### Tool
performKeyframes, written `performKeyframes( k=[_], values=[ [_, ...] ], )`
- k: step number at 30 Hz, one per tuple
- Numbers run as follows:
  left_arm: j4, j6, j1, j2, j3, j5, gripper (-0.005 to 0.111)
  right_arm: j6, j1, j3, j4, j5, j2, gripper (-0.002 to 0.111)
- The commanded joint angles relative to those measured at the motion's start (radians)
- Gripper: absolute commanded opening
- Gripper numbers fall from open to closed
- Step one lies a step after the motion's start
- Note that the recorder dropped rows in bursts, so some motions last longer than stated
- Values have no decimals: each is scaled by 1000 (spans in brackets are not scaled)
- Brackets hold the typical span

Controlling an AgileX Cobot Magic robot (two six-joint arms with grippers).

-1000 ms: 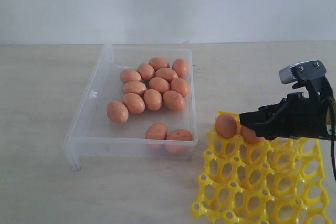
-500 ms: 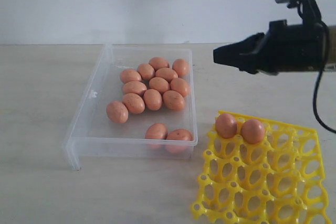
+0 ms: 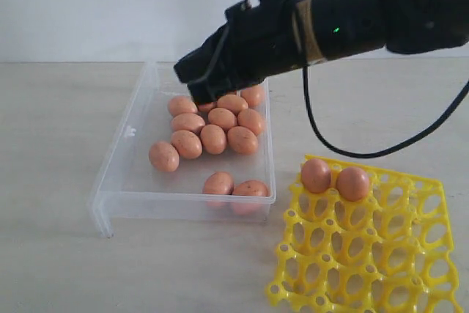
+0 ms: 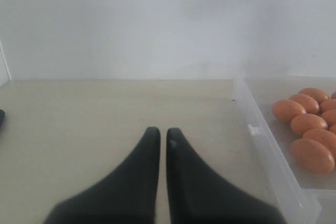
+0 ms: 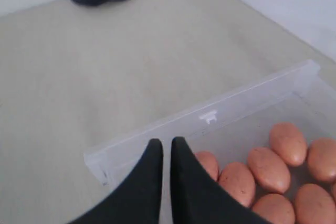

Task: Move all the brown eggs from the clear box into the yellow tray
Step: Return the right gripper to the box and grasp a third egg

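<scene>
Our right gripper (image 3: 192, 82) has swung leftward and is now over the far end of the shallow transparent plastic box (image 3: 117, 181), fingers pressed together, empty. Our left gripper (image 4: 159, 132), also closed, waits outside the box's left wall. The speckled orange-brown oval eggs (image 3: 213, 138) lie just below the right fingertips, with their long axes mixed. Two sit in the bright yellow lattice tray (image 3: 366, 254).

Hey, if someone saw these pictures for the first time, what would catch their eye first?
The black right gripper hangs shut over the heap of eggs in the clear box, left of centre. The bright yellow tray sits at the front right, with two eggs side by side in its far corner.
</scene>
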Motion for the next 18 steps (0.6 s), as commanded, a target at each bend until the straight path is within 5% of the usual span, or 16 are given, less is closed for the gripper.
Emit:
performKeyframes(
  k=[1,6,11,14,18],
  values=[
    [2,0,-1,-4,4,-4,4,-202,68,-6,-6,41,32,0],
    [2,0,-1,-4,4,-4,4,-599,208,18,-6,545,18,0],
    [2,0,-1,-4,4,-4,4,-685,320,18,55,1224,20,0],
    [2,0,-1,-4,4,-4,4,-892,288,16,385,1373,18,0],
    [2,0,-1,-4,4,-4,4,-1420,187,-17,1129,1469,18,0]
  ],
)
